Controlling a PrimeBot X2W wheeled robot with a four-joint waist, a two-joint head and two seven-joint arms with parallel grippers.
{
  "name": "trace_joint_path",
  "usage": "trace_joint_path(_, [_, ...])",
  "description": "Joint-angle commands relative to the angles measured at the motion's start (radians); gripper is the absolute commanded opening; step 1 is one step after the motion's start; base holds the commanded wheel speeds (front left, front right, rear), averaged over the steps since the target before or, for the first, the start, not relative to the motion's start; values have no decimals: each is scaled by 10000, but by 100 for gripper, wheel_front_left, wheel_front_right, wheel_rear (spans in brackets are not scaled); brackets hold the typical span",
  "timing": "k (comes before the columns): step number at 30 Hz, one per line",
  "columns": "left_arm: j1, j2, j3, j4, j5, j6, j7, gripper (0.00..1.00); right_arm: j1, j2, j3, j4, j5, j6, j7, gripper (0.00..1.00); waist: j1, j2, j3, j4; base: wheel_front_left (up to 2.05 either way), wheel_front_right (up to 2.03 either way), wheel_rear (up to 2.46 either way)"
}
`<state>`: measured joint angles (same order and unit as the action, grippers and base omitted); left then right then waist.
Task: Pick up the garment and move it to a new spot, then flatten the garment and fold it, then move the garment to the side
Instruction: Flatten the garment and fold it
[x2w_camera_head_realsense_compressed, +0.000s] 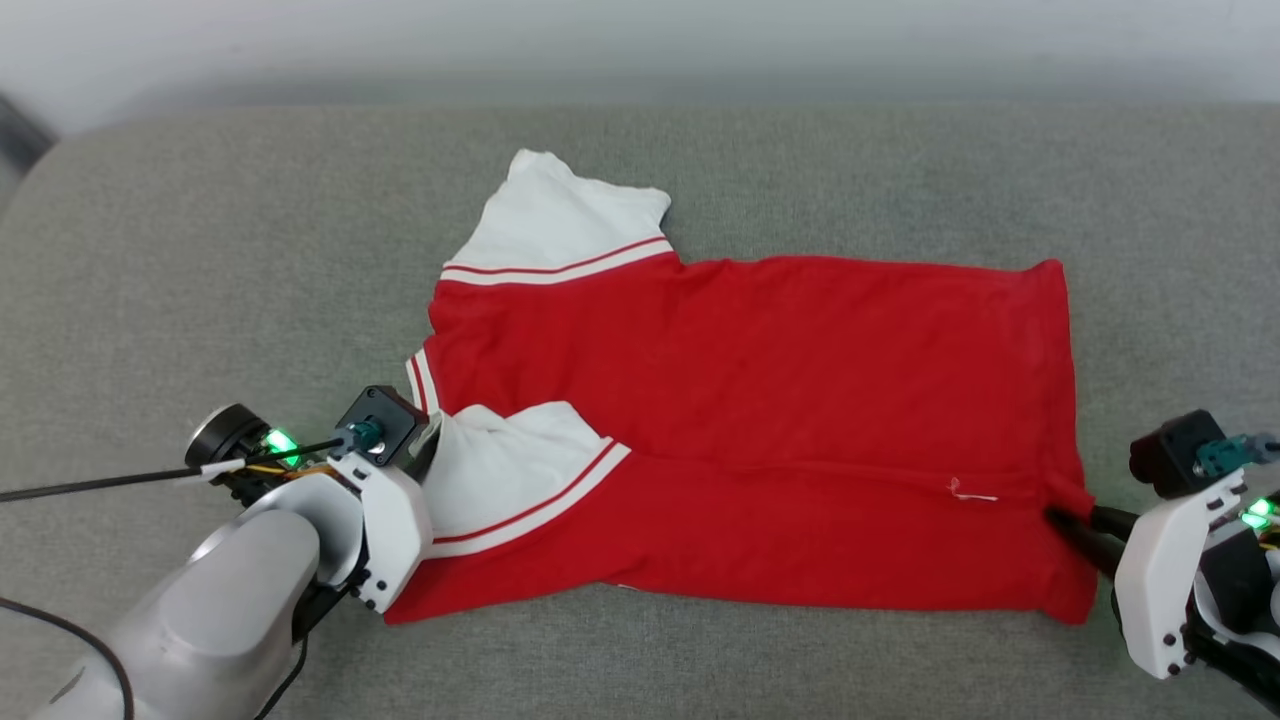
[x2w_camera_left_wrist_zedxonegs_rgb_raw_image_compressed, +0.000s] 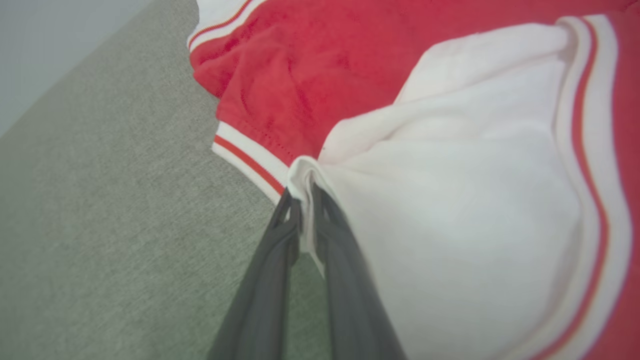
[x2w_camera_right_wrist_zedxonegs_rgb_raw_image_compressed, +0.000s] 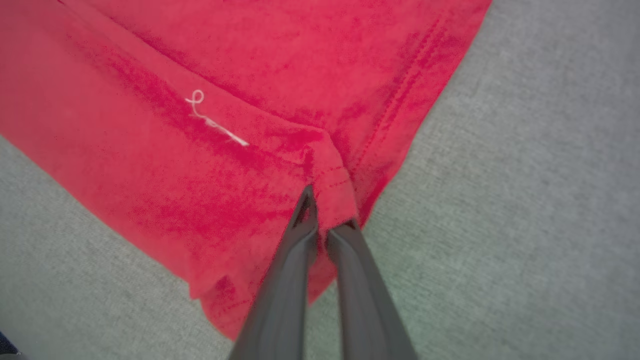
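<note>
The grey fabric-covered surface (x2w_camera_head_realsense_compressed: 200, 250) carries the garment (x2w_camera_head_realsense_compressed: 760, 400), which lies spread at its centre, plain red face up, lower edge folded over, one white sleeve (x2w_camera_head_realsense_compressed: 560, 215) at the far side. The left gripper (x2w_camera_left_wrist_zedxonegs_rgb_raw_image_compressed: 305, 195) is closed on the near white sleeve's (x2w_camera_left_wrist_zedxonegs_rgb_raw_image_compressed: 460, 200) edge. The right gripper (x2w_camera_right_wrist_zedxonegs_rgb_raw_image_compressed: 325, 210) is pinched tight on the hem corner. A loose white thread (x2w_camera_right_wrist_zedxonegs_rgb_raw_image_compressed: 215, 122) lies near that corner.
</note>
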<state>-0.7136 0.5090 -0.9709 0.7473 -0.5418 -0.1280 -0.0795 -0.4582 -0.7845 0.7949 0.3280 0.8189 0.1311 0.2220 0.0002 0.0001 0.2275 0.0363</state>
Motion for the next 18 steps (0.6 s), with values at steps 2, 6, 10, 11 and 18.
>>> trace_joint_path(2, [-91,133,-67,78,-142,0,-170,100,264,69,-106,-23,63,-8,-103,100,-2,-1,-422,74,0,0,0])
trace_joint_path(6, [-338,569,-115,-78,-97,5,-336,100,632,-4,-290,-214,-15,-8,-223,100,-2,-1,-1034,157,0,0,0])
trace_joint_path(10, [-599,823,-45,-513,-314,4,313,100,1031,54,-599,-338,-126,-8,-470,100,-2,-1,-1458,311,0,0,0])
trace_joint_path(11, [-675,929,-121,-700,-338,3,580,100,1149,103,-637,-363,-152,-8,-482,100,-2,-1,-1536,330,0,0,0])
trace_joint_path(18, [-1064,1514,-886,-2506,-2191,3,3983,100,1437,376,-983,-509,-429,-8,-407,100,-2,-1,-1738,373,0,0,0])
